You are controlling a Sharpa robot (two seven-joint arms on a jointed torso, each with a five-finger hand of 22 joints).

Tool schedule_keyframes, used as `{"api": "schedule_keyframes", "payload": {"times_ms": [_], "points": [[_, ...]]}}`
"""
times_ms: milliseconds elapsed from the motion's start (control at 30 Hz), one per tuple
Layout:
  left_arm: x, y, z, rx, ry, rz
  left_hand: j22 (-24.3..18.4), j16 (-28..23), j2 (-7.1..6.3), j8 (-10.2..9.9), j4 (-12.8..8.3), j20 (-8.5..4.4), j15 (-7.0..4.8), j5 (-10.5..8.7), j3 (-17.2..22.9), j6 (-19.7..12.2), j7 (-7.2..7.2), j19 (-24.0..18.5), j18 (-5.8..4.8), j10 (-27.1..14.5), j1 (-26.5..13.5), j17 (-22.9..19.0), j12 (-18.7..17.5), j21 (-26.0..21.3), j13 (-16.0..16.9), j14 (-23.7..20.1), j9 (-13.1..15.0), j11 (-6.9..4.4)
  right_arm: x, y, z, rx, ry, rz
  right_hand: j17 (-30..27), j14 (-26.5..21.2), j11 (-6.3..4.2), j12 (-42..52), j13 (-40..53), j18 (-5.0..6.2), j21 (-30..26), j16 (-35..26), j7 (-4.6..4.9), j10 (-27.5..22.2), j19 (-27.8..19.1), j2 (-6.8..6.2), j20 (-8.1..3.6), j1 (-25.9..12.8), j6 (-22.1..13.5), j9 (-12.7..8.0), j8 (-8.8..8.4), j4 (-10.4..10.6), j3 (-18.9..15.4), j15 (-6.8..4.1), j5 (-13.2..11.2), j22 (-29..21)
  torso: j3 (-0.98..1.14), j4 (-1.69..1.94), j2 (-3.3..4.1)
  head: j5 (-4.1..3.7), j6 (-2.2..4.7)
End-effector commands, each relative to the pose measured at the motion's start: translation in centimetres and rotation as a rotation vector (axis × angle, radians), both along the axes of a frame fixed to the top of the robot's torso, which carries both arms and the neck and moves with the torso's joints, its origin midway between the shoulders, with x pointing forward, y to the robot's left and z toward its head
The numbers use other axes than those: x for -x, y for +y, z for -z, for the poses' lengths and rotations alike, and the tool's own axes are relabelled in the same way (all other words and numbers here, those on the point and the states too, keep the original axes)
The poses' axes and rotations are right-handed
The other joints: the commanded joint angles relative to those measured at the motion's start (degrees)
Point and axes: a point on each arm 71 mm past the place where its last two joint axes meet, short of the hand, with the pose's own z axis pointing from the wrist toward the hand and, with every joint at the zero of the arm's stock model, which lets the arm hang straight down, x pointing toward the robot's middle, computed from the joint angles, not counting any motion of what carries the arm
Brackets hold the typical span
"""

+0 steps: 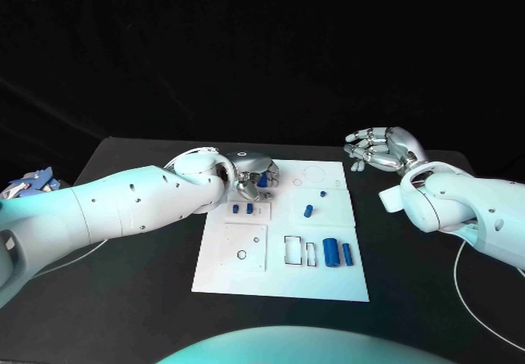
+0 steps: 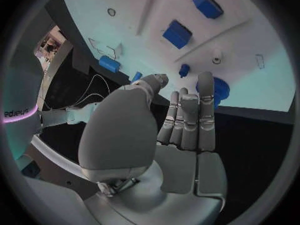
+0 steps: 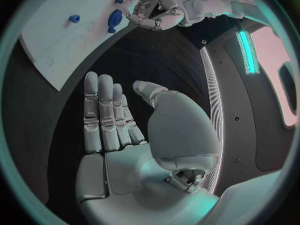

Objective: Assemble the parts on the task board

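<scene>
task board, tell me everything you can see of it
The task board is a flat white plate lying in the middle of the black table, made up of several rectangular panels with thin seams between them. Dark outlines of circles and rectangles mark its surface. Small blue parts lie on it, two long ones near the front right and shorter ones nearer the middle. The left hand is over its far left corner; contact with the board cannot be told. The right hand is off it, open.

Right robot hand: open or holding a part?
Open: the right robot hand has spread fingers and a bare palm, beside the task board.
</scene>
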Motion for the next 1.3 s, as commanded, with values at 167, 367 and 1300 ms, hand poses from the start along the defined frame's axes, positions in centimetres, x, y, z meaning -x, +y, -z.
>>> {"api": "schedule_keyframes", "payload": {"times_ms": [167, 367, 1300], "points": [[-0.2, -0.4, 0.6, -0.082, 0.023, 0.003, 0.7, 0.8, 0.01, -0.2, -0.2, 0.31, 0.01, -0.22, -0.2, 0.6, -0.08, 0.4, 0.59, 0.6, 0.1, 0.3, -0.2, 0.8, -0.3, 0.5, -0.3, -0.18, 0.0, 0.2, -0.2, -0.032, -0.029, -0.019, -2.8, -3.0, 1.01, -5.6, -7.7, 0.43, -5.9, -9.6, 1.84, -2.1, -2.1, -0.19, 1.29, -0.2, -0.9, 0.4, 1.74, -0.3, 0.8, 1.22, 0.3, -4.7, -0.06, -0.05, 0.01, -0.14, -0.14], [-0.6, -0.3, 0.9, -0.104, 0.039, -0.008, 1.1, 1.3, 0.42, -0.2, -0.4, 0.29, -0.01, -0.16, 0.1, 1.2, -0.13, 0.5, 0.58, 0.9, 0.5, 0.1, -0.3, 1.3, -0.8, 0.5, -0.6, -0.21, 0.0, 0.2, -0.2, -0.051, -0.027, -0.022, -9.3, -9.5, 2.74, -13.7, -19.9, 0.53, -14.9, -24.0, 2.92, -0.6, -6.9, -0.30, 4.42, -0.5, -0.4, -2.1, 0.54, -0.6, 2.2, 4.06, 0.4, -12.3, 0.01, 0.04, 0.01, -0.22, -0.19], [-0.9, -0.9, 1.6, -0.112, 0.078, 0.003, 8.7, 5.7, 1.56, -0.7, -2.1, -0.12, -0.54, -0.69, 2.2, 3.7, -0.53, 3.1, -0.49, 4.1, 1.3, 3.0, 0.1, 7.6, -2.7, 2.8, -2.7, -0.85, -0.2, 0.7, -0.1, -0.091, -0.020, -0.038, -14.4, -10.7, 3.84, -18.0, -28.0, 0.66, -20.5, -31.9, 3.76, -0.7, -7.0, 0.71, 5.99, -0.3, -0.3, -4.8, -1.69, -1.8, 1.5, 5.52, 0.5, -19.2, 0.01, 0.05, -0.10, 0.11, -0.65]]}}
